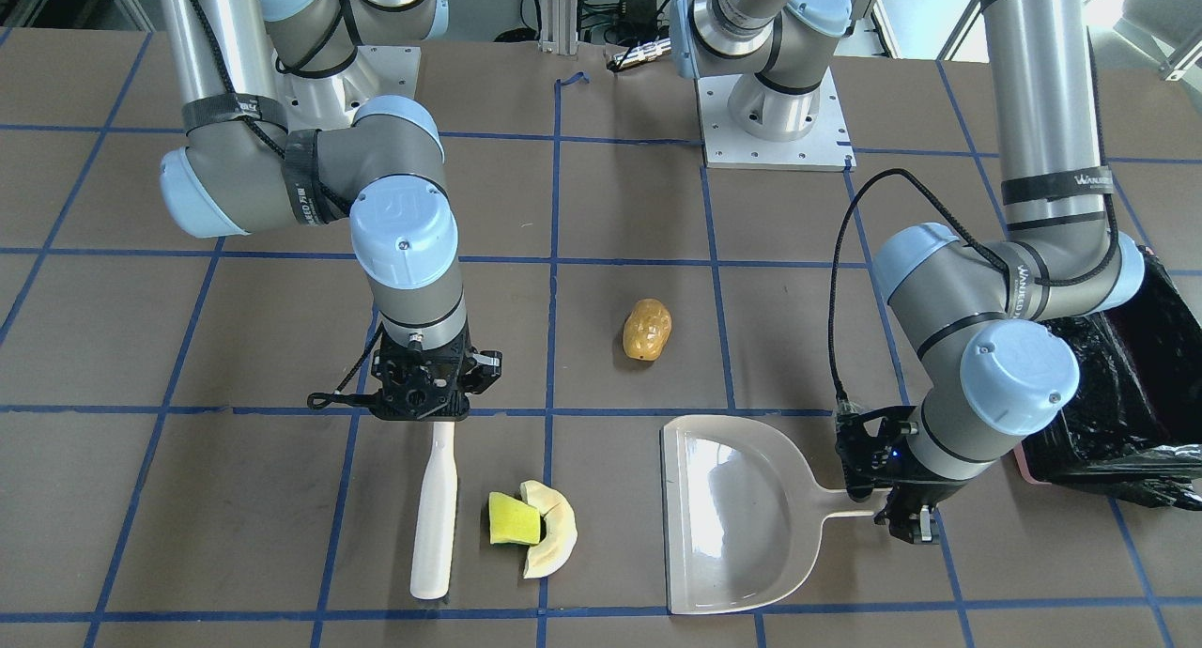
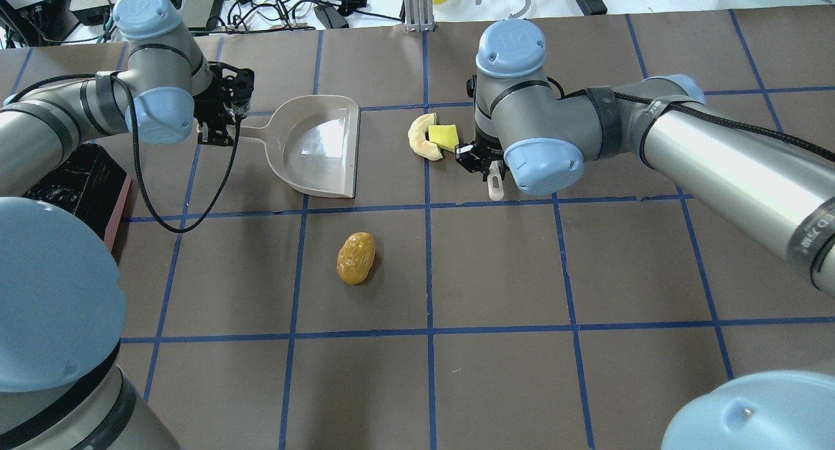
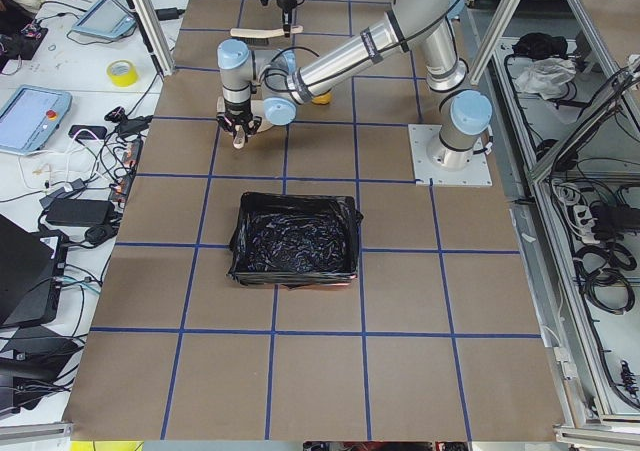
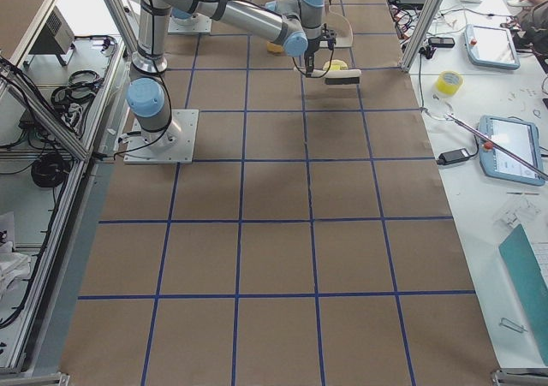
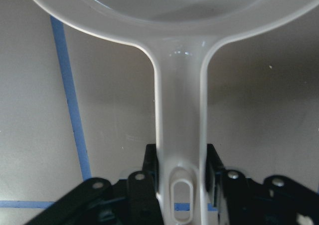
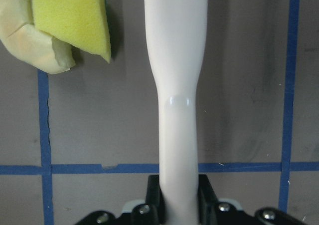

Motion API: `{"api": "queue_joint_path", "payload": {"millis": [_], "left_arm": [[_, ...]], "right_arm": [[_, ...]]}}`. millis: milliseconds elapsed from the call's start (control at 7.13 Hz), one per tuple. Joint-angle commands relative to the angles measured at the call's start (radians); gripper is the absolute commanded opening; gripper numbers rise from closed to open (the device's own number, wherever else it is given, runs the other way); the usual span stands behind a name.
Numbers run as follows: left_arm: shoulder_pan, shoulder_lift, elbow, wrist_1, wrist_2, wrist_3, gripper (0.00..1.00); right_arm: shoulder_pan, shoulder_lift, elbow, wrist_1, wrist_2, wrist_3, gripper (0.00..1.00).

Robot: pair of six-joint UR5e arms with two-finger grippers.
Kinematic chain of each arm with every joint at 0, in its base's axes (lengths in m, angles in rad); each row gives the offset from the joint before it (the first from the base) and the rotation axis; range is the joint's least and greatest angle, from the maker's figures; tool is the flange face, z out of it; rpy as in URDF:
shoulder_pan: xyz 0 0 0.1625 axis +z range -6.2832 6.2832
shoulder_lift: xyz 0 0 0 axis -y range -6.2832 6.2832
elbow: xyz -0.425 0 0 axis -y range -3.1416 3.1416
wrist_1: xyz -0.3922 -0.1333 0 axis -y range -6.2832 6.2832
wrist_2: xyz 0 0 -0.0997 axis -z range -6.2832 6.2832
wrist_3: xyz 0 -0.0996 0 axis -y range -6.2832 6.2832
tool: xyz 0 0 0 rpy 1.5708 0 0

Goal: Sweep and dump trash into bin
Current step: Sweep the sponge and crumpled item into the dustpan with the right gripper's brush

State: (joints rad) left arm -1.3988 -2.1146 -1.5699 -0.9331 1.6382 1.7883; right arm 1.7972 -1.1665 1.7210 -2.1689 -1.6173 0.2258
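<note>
My right jaws are clamped on the handle of the white brush (image 1: 435,507). My left jaws are closed on the handle of the dustpan (image 1: 732,516), which lies flat toward the counter's far edge with its mouth facing the brush. The foam wedge (image 1: 514,518) and cream slice (image 1: 554,531) touch each other just beside the brush, between it and the pan. I judge the step in hand to be sweeping that pair in. For that I should keep the bristles low, push slowly and straight toward the pan's mouth, and press its lip down so nothing slips under. The golden lump (image 1: 647,330) lies well apart, nearer my bases, and needs its own stroke. The bin (image 1: 1117,385) waits beyond the pan, toward the counter's left end.
</note>
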Motion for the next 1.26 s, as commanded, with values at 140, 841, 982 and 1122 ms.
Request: {"api": "queue_joint_path", "payload": {"millis": [140, 841, 982, 1122], "left_arm": [[0.0, -0.001, 0.001, -0.004, 0.018, -0.007, 0.0], [-0.029, -0.001, 0.002, -0.015, 0.069, -0.026, 0.0], [-0.029, -0.001, 0.002, -0.015, 0.071, -0.026, 0.0], [-0.031, -0.001, 0.002, -0.015, 0.087, -0.026, 0.0]], "right_arm": [[0.034, 0.06, -0.05, 0.004, 0.007, 0.039, 0.0], [0.086, 0.087, -0.083, -0.017, 0.138, 0.138, 0.0], [0.12, 0.117, -0.124, -0.017, 0.14, 0.18, 0.0], [0.148, 0.161, -0.182, -0.017, 0.14, 0.214, 0.0]]}}
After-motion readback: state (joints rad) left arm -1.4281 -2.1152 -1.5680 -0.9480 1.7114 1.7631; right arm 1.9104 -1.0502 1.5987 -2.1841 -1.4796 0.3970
